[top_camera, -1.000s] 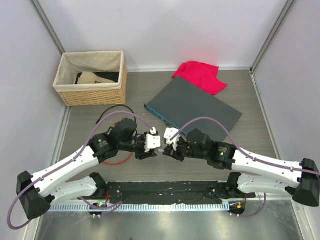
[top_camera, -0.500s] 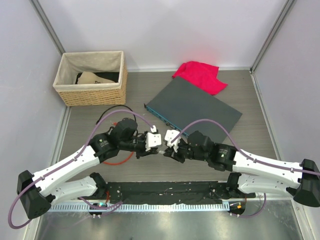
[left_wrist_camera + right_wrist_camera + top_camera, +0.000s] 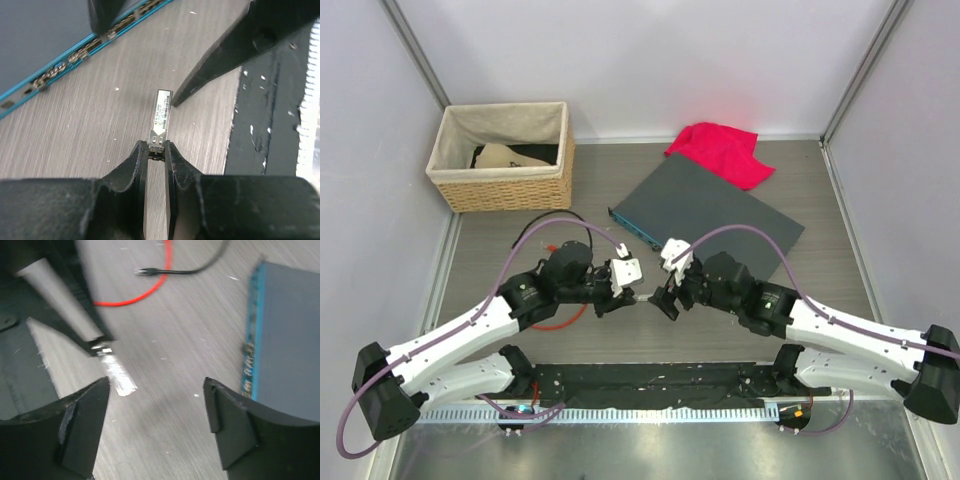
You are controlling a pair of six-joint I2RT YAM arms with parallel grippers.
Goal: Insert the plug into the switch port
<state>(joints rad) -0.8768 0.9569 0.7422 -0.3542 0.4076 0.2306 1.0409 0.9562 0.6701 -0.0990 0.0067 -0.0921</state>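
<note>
Silvery metal with its label facing up, the plug (image 3: 161, 114) sticks out over the desk (image 3: 90, 130), and I cannot tell whether it touches the wood. The left gripper (image 3: 156, 148) is clamped on the plug's rear end alone. With so little held, the plug could pivot or slide back between the pads when it is pushed against the switch (image 3: 710, 215).

The right gripper (image 3: 155, 387) stands wide apart around nothing. One of its fingers (image 3: 215, 60) sits just beside the plug's free tip, so a stray swing could knock the plug askew. The plug also looks angled off from the teal face, so pushing it in without turning it first would likely jam it.

The switch ports (image 3: 75, 54) are near but apart from the plug. They are blurred and partly covered by a dark finger at the top edge, so I cannot pick out a free one. The right wrist view is smeared, and a red cable (image 3: 135, 300) lies loose nearby.
</note>
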